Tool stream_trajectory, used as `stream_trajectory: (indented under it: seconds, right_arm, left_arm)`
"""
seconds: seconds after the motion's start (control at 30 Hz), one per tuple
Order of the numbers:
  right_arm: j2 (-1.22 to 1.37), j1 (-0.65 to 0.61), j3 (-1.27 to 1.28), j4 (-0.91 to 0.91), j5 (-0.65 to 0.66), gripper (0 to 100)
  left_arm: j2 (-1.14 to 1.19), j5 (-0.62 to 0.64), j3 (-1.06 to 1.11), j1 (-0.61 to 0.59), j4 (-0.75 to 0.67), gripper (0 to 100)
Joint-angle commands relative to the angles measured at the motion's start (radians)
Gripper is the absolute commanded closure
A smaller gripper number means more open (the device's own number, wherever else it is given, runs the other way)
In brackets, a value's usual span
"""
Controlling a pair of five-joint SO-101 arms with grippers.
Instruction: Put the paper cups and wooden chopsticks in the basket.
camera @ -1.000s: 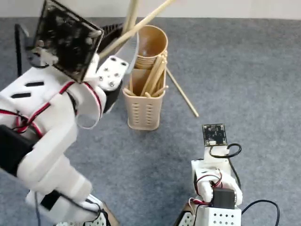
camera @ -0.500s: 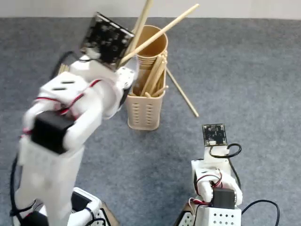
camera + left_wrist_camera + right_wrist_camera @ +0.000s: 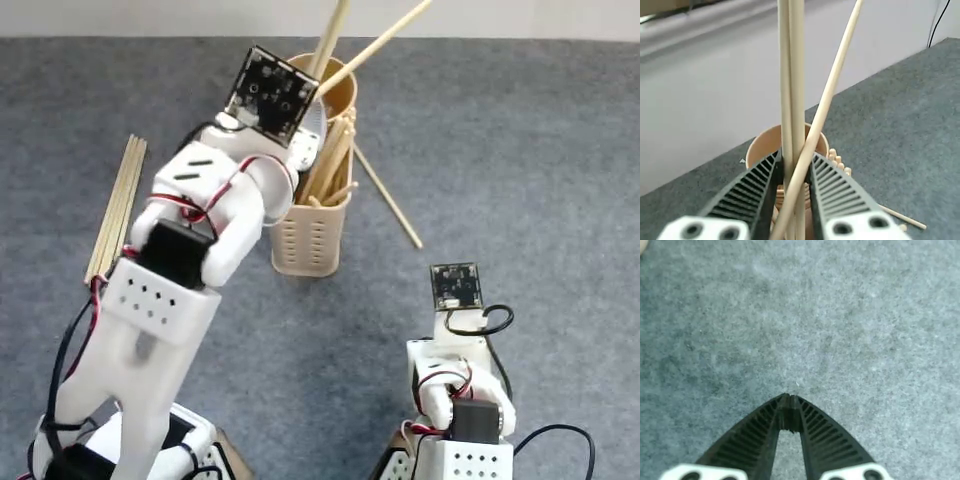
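High view: swings over the basket (image 3: 310, 240), wooden chopsticks (image 3: 796, 75) clamped in left pincer (image 3: 792, 165); right pincer (image 3: 789, 412) closed, empty; release next.

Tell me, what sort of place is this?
Likely a robotics practice bench, not a kitchen: two small arms with bare wiring sit on a grey mat, the left hand holds chopsticks over a basket of paper cups, and a plain wall stands behind.
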Motion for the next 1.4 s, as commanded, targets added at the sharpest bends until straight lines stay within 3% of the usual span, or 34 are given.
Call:
stream_trajectory:
  seconds: [0.0, 0.27, 0.57, 0.73, 0.9, 1.23, 1.37]
  right_arm:
    - [-0.013, 0.013, 0.153, 0.007, 0.006, 99.2]
    - [-0.013, 0.013, 0.153, 0.007, 0.006, 99.2]
    - [-0.013, 0.013, 0.153, 0.007, 0.006, 99.2]
    - [-0.013, 0.013, 0.153, 0.007, 0.006, 99.2]
    - [-0.013, 0.013, 0.153, 0.007, 0.006, 99.2]
    - [-0.013, 0.013, 0.153, 0.007, 0.006, 99.2]
    - [-0.013, 0.013, 0.153, 0.007, 0.006, 99.2]
  left_arm:
    - [-0.002, -0.003, 0.079, 0.012, -0.101, 99]
    - [-0.019, -0.003, 0.302, 0.004, -0.189, 91]
    - [-0.358, -0.003, 0.440, 0.004, -0.186, 88]
    - [-0.443, -0.006, 0.483, -0.001, -0.127, 88]
    - [-0.443, -0.003, 0.489, -0.090, -0.117, 89]
    - [-0.452, -0.006, 0.493, -0.120, 0.091, 88]
    - [-0.452, -0.006, 0.492, -0.234, 0.140, 89]
